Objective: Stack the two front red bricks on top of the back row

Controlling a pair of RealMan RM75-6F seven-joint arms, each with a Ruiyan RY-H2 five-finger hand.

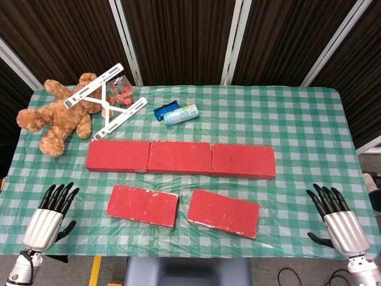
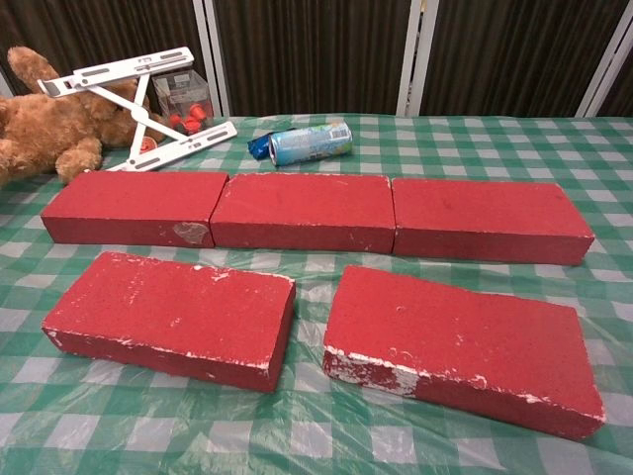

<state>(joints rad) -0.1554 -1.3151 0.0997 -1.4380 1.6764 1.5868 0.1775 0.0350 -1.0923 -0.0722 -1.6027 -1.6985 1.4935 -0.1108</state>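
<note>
**A:** ok so both hands are parked at the bottom corners of the head view. Left hand lower left, right hand lower right, fingers spread, nothing in either one. Chest view doesn't show them at all. Nothing's been picked up yet as far as I can tell.

**B:** where are the bricks relative to them?

**A:** two front bricks sit between the hands, lower middle of frame. Left front brick and right front brick, both lying flat on the tablecloth, small gap between them, both skewed a bit. Right one is the more crooked. Back row is three bricks end to end across the middle, just behind them.

**B:** what's gonna bite here?

**A:** my guess: those bricks are wide and flat, so a one-hand grab across the face could slip or tip. The edges look chipped and crumbly in the chest view, so grip there may be poor. Also the cloth is a loose plastic sheet with wrinkles, so dragging a brick could bunch it up and shove the back row out of line. And the skew means a brick set down without squaring it would overhang.

**B:** any containers?

**A:** one clear little box upper left, under the white stand beside the teddy, with some red bits inside, can't tell what. Plus a can on its side behind the row, contents unknown.
</note>
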